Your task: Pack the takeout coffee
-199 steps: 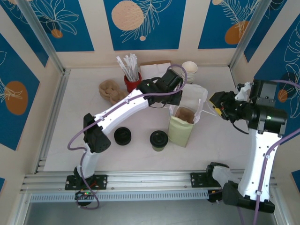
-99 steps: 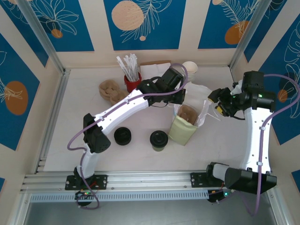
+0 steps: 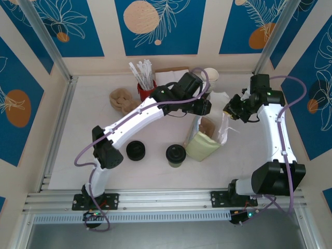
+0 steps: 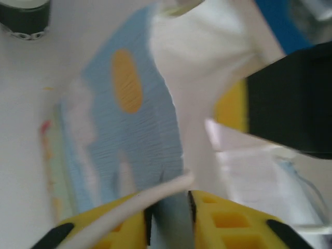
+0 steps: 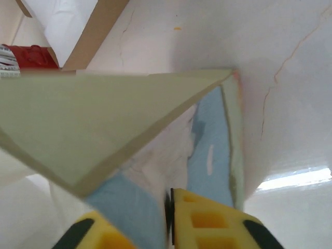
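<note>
Holding bag mouth apart, coffee not packed yet.
Left gripper (image 4: 168,215) and right gripper (image 5: 168,210) each pinch closed on a wall of the paper bag (image 3: 199,146). The lidded takeout coffee (image 3: 176,154) stands on the white table (image 3: 83,124) just beside the bag. Blue leaf-print walls (image 3: 176,31) surround.

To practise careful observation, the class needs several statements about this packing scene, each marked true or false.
1. The takeout coffee stands on the table, outside the bag. True.
2. The coffee has no lid. False: a black lid covers it.
3. The left gripper and right gripper each pinch the bag's rim. True.
4. The bag is empty. False: a brown cardboard carrier sits inside.
</note>
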Robot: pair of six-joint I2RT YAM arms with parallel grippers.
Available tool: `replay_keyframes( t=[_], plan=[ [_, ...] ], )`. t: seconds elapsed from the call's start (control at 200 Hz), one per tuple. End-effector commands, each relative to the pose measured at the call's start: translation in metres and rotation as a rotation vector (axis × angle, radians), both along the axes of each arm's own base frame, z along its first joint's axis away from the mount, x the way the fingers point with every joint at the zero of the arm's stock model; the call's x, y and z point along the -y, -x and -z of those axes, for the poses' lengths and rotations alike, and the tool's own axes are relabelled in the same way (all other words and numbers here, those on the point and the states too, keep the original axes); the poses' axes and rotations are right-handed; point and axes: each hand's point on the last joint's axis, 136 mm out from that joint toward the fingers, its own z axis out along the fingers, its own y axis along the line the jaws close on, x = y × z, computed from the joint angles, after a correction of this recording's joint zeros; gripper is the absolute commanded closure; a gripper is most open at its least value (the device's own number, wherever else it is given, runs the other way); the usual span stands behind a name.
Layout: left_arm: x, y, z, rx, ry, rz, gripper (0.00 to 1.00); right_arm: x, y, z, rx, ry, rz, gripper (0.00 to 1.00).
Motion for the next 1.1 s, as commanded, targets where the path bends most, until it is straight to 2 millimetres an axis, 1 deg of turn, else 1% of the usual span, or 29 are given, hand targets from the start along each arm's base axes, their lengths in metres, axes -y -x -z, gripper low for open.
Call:
replay_keyframes(
  t=[0.0,0.04,0.1,0.19,0.245,0.32,0.415,0.525,0.645,0.78,0.885,0.985,1.095],
  plan=[
    [0.004,0.023,-0.048,0.046,0.099,0.159,0.57,0.001,-0.002,-0.009,0.049,0.039,-0.021,0.99],
    [0.000,0.028,-0.060,0.058,0.119,0.185,0.49,0.002,-0.002,-0.013,0.076,0.052,-0.026,1.00],
    [-0.008,0.035,-0.080,0.079,0.152,0.211,0.42,0.003,-0.001,-0.020,0.116,0.068,-0.033,1.00],
    [-0.027,0.039,-0.109,0.125,0.187,0.212,0.33,0.000,0.001,-0.033,0.193,0.080,-0.055,1.00],
    [-0.038,0.042,-0.125,0.151,0.210,0.214,0.31,-0.003,0.004,-0.038,0.241,0.094,-0.076,1.00],
    [-0.049,0.045,-0.144,0.177,0.244,0.215,0.30,-0.006,0.007,-0.046,0.302,0.106,-0.098,1.00],
    [-0.062,0.043,-0.160,0.208,0.266,0.192,0.30,-0.012,0.011,-0.053,0.370,0.105,-0.136,1.00],
    [-0.077,0.040,-0.176,0.263,0.274,0.160,0.30,-0.017,0.014,-0.053,0.416,0.102,-0.178,1.00],
    [-0.092,0.033,-0.182,0.288,0.267,0.126,0.29,-0.021,0.013,-0.058,0.462,0.097,-0.205,1.00],
    [-0.102,0.027,-0.181,0.289,0.260,0.107,0.29,-0.026,0.010,-0.066,0.500,0.094,-0.228,1.00],
    [-0.107,0.023,-0.175,0.275,0.250,0.096,0.29,-0.027,0.008,-0.066,0.497,0.087,-0.230,1.00],
    [-0.111,0.018,-0.169,0.265,0.229,0.080,0.29,-0.027,0.007,-0.063,0.464,0.075,-0.228,1.00],
    [-0.117,0.014,-0.164,0.274,0.198,0.052,0.29,-0.032,0.007,-0.063,0.453,0.051,-0.248,1.00]
  ],
)
